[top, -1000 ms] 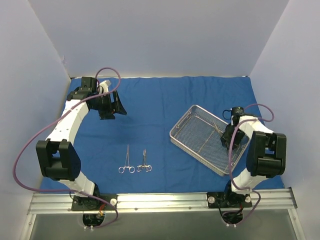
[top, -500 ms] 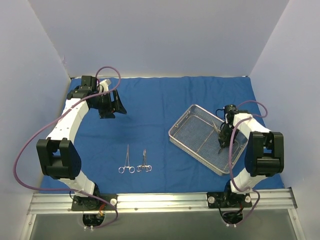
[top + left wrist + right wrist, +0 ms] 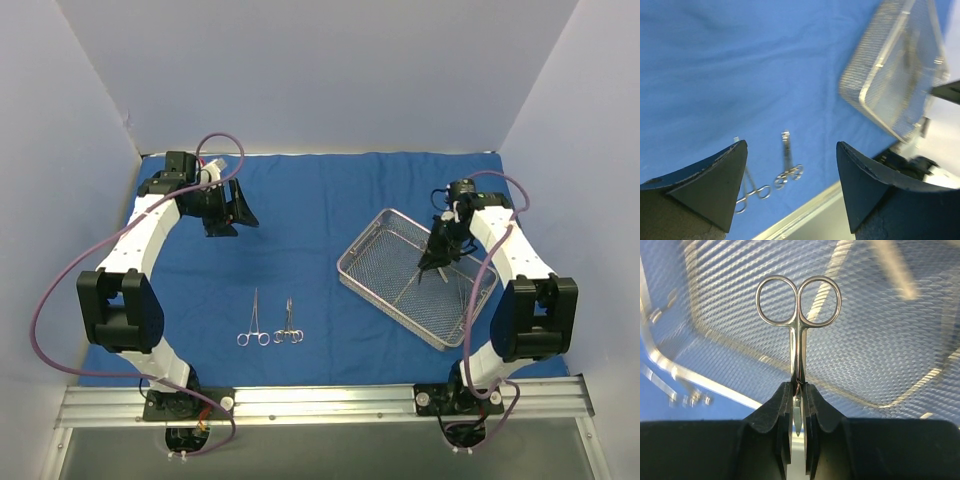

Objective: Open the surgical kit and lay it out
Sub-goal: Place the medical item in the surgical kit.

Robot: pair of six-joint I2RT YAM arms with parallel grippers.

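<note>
The royal-blue cloth (image 3: 330,200) lies spread flat over the table. On its right part the silver wire-mesh tray (image 3: 390,310) stands at an angle. My right gripper (image 3: 435,262) hovers over the tray, shut on a ring-handled steel instrument (image 3: 796,355) that hangs clear of the tray's mesh (image 3: 880,340). Two ring-handled forceps (image 3: 254,322) (image 3: 288,322) lie side by side on the cloth near the front. My left gripper (image 3: 228,212) is raised over the back left of the cloth, open and empty; its own view shows the two forceps (image 3: 788,165) (image 3: 752,190) and the tray (image 3: 900,65).
A slim steel piece (image 3: 410,290) still lies in the tray, and another blurred one (image 3: 895,270) shows in the right wrist view. White walls close in the left, back and right sides. A metal rail (image 3: 320,400) runs along the front edge.
My right gripper closed on the ring-handled instrument at the tray's right side and lifted it, moving towards the back over the tray. The left arm shifted only slightly.
</note>
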